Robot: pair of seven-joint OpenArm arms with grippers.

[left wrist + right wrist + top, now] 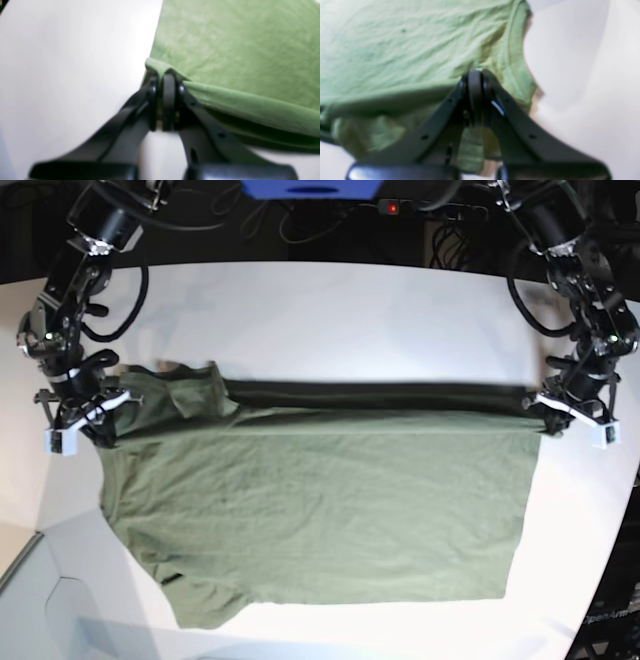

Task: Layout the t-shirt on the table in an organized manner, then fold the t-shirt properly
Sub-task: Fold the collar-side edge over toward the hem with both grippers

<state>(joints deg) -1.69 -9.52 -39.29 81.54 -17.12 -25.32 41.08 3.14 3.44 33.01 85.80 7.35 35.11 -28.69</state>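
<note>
The t-shirt (pixel 320 500), olive green and wrinkled, lies spread across the white table (pixel 330 320), its long axis running side to side in the base view. Its far part is lifted off the table and stretched in a taut line between the two arms, with a dark strip of shaded cloth hanging down just behind it, while the rest of the cloth slopes down to lie flat toward the near side. The left tool (pixel 166 82), at the right of the base view, is pinched tight on a corner of that raised line, with a small bunch of fabric gathered at its tips. The right tool (pixel 475 76), at the left of the base view, is clamped on the cloth just beside the ribbed neck band (pixel 513 62), and a strip of green fabric hangs down between its fingers. A sleeve (pixel 190 395) lies crumpled close to the right tool.
</note>
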